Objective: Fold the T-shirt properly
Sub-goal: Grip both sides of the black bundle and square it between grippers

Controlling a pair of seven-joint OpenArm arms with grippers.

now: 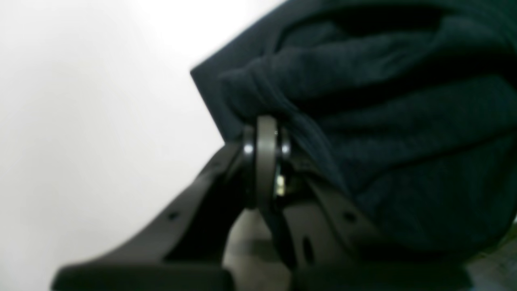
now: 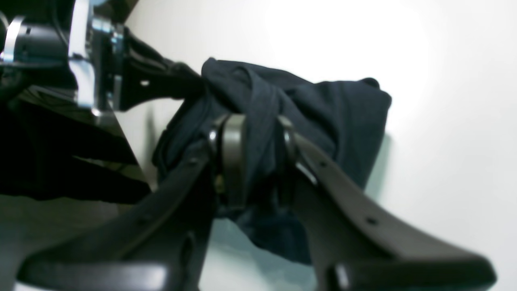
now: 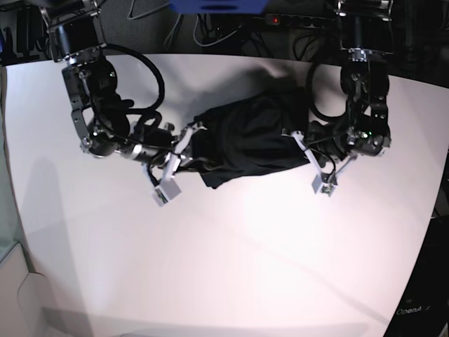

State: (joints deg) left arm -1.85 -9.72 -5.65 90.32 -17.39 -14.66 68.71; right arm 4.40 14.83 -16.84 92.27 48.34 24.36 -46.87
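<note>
- Left gripper [image 1: 264,133] is clenched on a bunched edge of the T-shirt [image 3: 245,140].
- Right gripper [image 2: 252,133] grasps a fabric fold between its jaws.
- T-shirt lies crumpled on the white desk [image 3: 245,246], apparently stretched between both grippers.

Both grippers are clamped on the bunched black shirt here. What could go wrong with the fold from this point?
1. The T-shirt sits crumpled between the arms, not flat, so any fold may lock in wrinkles.
2. The right gripper has a thick twisted wad between its fingers; it may pinch several layers and drag them along.
3. The left gripper, shut on a corner, holds only a thin edge, which could slip out if the arms pull apart on the white table.
</note>
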